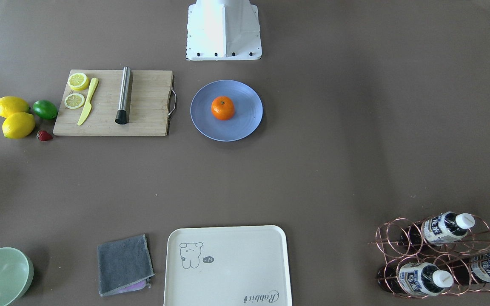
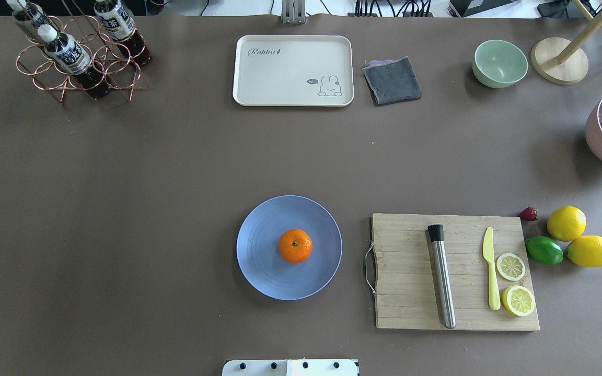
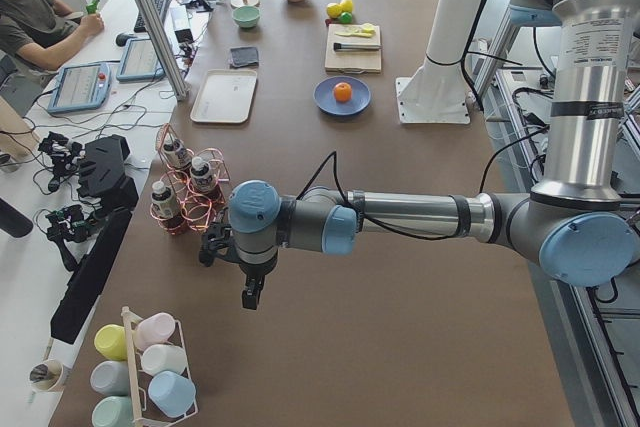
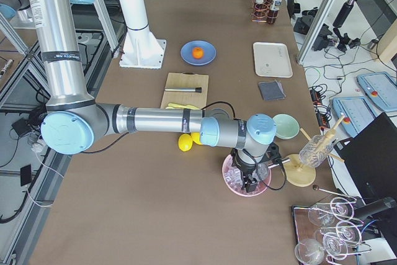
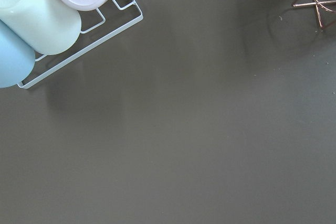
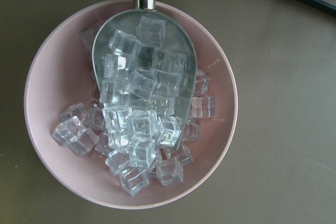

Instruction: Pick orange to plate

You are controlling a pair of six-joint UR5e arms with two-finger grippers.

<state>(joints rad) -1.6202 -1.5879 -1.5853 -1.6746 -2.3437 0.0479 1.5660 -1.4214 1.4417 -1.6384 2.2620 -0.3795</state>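
Note:
The small orange (image 1: 223, 107) (image 2: 296, 245) sits near the middle of the round light-blue plate (image 1: 245, 123) (image 2: 264, 261), in front of the robot's base. Nothing touches it. Both also show far off in the side views: orange (image 3: 343, 92) (image 4: 197, 53). My left gripper (image 3: 252, 297) hangs over bare table at the left end, beside the bottle rack, far from the plate. My right gripper (image 4: 251, 184) hovers over a pink bowl of ice at the right end. Whether either gripper is open or shut, I cannot tell.
A wooden cutting board (image 2: 455, 271) with a steel cylinder, a yellow knife and lemon slices lies right of the plate. Lemons (image 2: 566, 223), a lime (image 2: 544, 250) and a strawberry are beyond it. Cream tray (image 2: 293, 70), grey cloth (image 2: 392, 80), green bowl (image 2: 499, 63), bottle rack (image 2: 79, 52), pink ice bowl (image 6: 131, 103), cup rack (image 5: 79, 24).

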